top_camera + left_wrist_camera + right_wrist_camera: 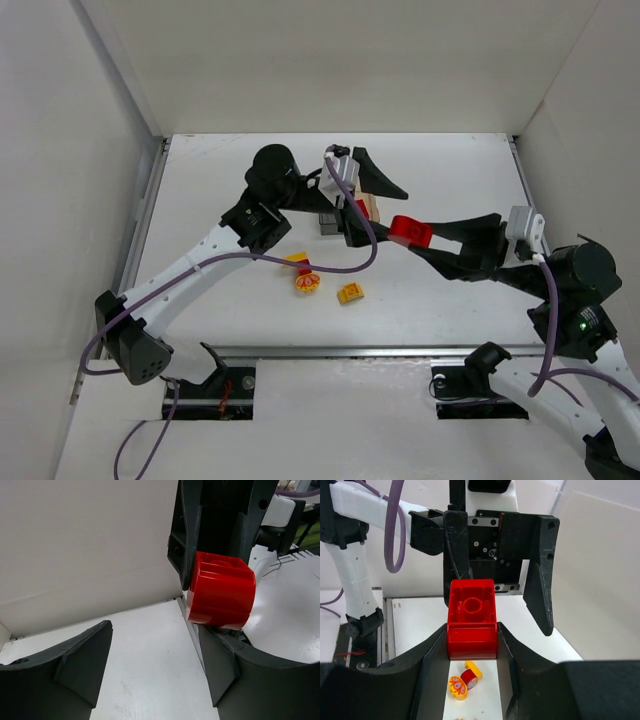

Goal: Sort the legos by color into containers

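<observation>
Nearest to the top camera, at the bottom left, stands the base of the left arm (130,345). From there the arm reaches diagonally over the white table (450,170) toward the middle of the far side. The left gripper (152,650) is at its end. Its two fingers are spread wide, and in the left wrist view only bare table lies between them.

Moving right, three legos lie on the table on the near side of this gripper. There is a small yellow piece (298,259), just beside it a round piece (307,283) in red and yellow, and a little more to the right, apart from these two, a yellow block (351,293).

Behind them are the containers, partly covered by the left gripper. The grey bin (328,222) is on the left and the tan bin (370,208) on the right, and the two touch. What is inside them I cannot tell.

Just beside the tan bin, on its right, is the red lego (411,232). The right gripper (472,640) clamps it on both sides between its fingers, with the hollow underside facing the right wrist camera. In that view the block is off the table, with the yellow piece and the round piece visible below it. The right arm (560,290) comes in from the bottom right.
</observation>
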Robot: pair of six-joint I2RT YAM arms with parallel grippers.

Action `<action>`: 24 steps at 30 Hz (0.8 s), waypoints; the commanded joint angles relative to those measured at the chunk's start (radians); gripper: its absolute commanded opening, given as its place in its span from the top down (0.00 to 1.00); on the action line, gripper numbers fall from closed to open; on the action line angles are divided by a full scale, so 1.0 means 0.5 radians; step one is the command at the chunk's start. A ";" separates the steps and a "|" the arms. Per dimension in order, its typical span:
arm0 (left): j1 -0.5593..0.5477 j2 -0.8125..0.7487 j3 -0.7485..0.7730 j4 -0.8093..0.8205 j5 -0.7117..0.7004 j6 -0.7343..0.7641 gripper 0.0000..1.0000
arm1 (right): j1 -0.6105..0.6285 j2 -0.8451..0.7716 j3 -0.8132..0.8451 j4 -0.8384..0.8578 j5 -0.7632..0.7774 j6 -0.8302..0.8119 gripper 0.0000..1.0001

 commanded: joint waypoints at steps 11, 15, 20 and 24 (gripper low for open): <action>-0.007 -0.106 0.087 -0.228 0.333 0.185 0.23 | 0.019 -0.024 0.018 0.135 0.099 -0.026 1.00; -0.007 -0.106 0.105 0.100 0.229 -0.140 0.22 | 0.019 -0.002 -0.022 0.135 0.081 -0.026 1.00; -0.007 -0.085 0.146 0.101 0.108 -0.251 0.26 | 0.019 0.016 -0.041 0.135 0.080 -0.026 1.00; -0.007 -0.085 0.146 0.043 0.182 -0.251 0.36 | 0.019 -0.002 -0.041 0.135 0.129 -0.026 1.00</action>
